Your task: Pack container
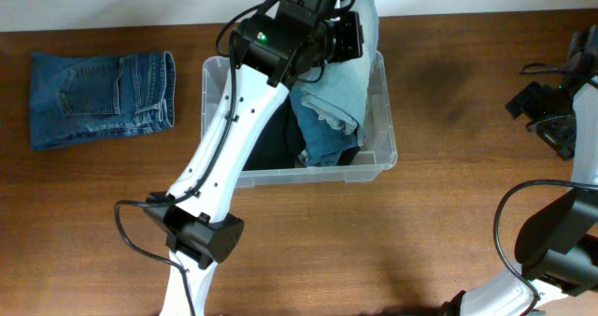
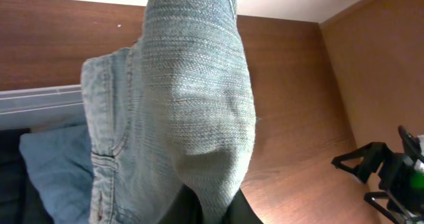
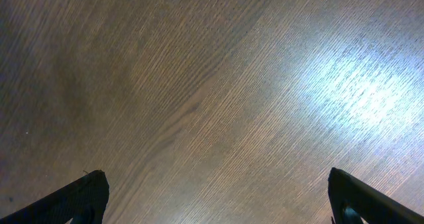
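The container (image 1: 213, 87) is a clear plastic bin at the table's middle; its rim also shows in the left wrist view (image 2: 40, 101). My left gripper (image 2: 211, 214) is shut on a pair of light blue jeans (image 2: 192, 105) and holds them over the bin's far right part. In the overhead view these jeans (image 1: 329, 96) drape down into the bin, on top of a dark garment (image 1: 276, 134). The left fingers are hidden there by the arm and cloth. My right gripper (image 3: 215, 184) is open and empty over bare wood at the far right (image 1: 553, 120).
A folded pair of dark blue jeans (image 1: 101, 96) lies on the table left of the bin. The left arm's base (image 1: 201, 237) stands in front of the bin. The right arm (image 2: 391, 174) shows in the left wrist view.
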`<move>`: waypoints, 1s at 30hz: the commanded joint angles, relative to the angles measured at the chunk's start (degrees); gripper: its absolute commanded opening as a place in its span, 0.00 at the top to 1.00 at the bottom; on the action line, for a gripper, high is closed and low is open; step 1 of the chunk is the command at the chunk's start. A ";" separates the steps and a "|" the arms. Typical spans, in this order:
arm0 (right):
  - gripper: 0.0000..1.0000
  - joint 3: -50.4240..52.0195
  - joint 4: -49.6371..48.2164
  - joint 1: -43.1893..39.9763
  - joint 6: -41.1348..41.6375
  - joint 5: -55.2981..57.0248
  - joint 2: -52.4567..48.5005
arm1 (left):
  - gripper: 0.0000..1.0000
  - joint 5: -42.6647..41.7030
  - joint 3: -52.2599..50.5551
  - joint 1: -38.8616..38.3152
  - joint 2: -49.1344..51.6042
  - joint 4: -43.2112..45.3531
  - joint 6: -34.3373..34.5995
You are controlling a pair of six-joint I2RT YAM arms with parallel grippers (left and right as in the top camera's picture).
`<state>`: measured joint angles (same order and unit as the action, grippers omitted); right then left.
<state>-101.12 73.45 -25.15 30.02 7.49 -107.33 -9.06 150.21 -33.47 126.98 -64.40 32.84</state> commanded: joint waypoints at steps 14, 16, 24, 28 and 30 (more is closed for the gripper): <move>0.02 0.11 0.02 0.00 0.50 0.70 -0.09 | 0.99 -4.68 3.19 -3.13 -0.81 1.27 1.03; 0.02 0.11 0.02 0.00 0.50 0.70 -0.09 | 0.99 -4.66 3.28 -3.13 -0.87 0.37 1.03; 0.02 0.11 0.02 0.00 0.50 0.70 -0.09 | 0.99 -4.66 3.19 -3.19 -0.87 -3.10 1.09; 0.02 0.11 0.02 0.00 0.50 0.70 -0.09 | 0.99 -4.48 2.80 -3.15 -0.87 -3.78 1.70; 0.02 0.11 0.02 0.00 0.50 0.70 -0.09 | 0.99 -2.86 2.78 -2.91 -0.83 -3.87 1.68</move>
<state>-101.12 73.45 -25.15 29.98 7.49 -107.33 -12.16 151.15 -36.58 126.98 -69.04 33.71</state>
